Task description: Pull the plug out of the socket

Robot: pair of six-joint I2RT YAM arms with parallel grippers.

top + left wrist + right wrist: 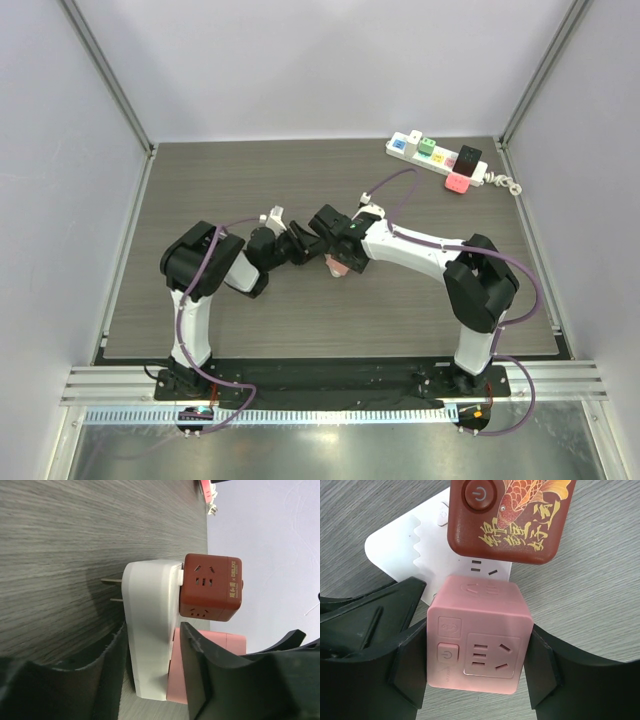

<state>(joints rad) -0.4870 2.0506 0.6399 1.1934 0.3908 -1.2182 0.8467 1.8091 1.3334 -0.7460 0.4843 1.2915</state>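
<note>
A white socket block [150, 610] is held up off the table with two metal prongs sticking out. A dark red cube plug [210, 587] and a pink cube plug [231, 643] sit in its face. My left gripper [151, 645] is shut on the white socket block, one finger on each side. In the right wrist view my right gripper [476, 650] is shut on the pink cube plug [480, 640], which still sits against the white socket block [400, 550] beside the red cube [510, 520]. In the top view both grippers meet at mid-table around the pink cube [338, 266].
A white power strip [437, 160] with several coloured cubes plugged in lies at the back right, its cord coiled by the right wall [508, 184]. Purple cables [395, 195] loop over both arms. Grey walls enclose the wooden table [200, 190].
</note>
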